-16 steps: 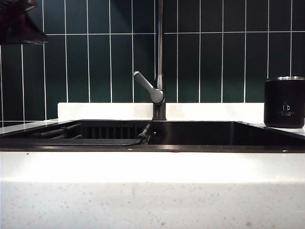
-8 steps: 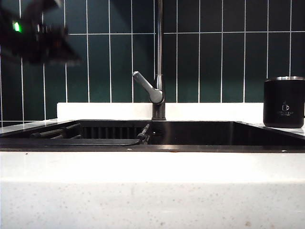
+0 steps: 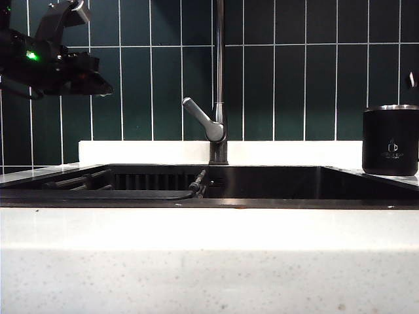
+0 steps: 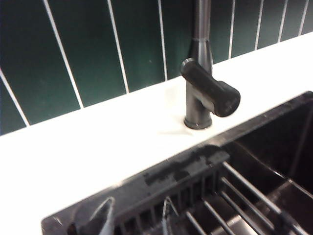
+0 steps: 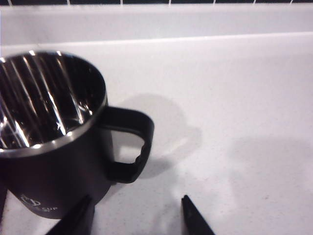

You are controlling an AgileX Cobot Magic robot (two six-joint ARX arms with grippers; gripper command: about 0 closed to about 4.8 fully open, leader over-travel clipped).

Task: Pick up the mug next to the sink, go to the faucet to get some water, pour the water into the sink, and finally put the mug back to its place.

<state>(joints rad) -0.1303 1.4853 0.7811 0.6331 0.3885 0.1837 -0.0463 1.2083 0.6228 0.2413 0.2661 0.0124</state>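
Mug (image 3: pixel 390 140): matte black cylinder with a silver metal rim, upright on the white speckled countertop (image 3: pixel 209 261) at the far right, beside the sink; its right side is cut off by the exterior picture's edge. From the right wrist its ribbed, shiny steel interior and chunky black side handle (image 5: pixel 129 144) show.
Mug writing: a small white cup logo with a line of text beneath it, too small to read.
Sink (image 3: pixel 262 186): wide black rectangular basin sunk in the countertop, dark slatted rack (image 4: pixel 230 196) in its left part; the floor is hidden from the exterior camera.
Faucet (image 3: pixel 219 85): slim dark-metal vertical pipe on a round base behind the sink's middle, grey angled lever (image 3: pixel 203 121) pointing left; its top is cut off.
Wall: dark green glossy tiles (image 3: pixel 301 91) with white grout.
Left gripper (image 3: pixel 98 82): high at the left in front of the tiles, black, a green light on the arm; whether its jaws are apart I cannot tell.
Right gripper (image 5: pixel 137 215): just beside the mug, on the near side of the handle, black fingertips (image 5: pixel 193 215) spread wide, holding nothing.
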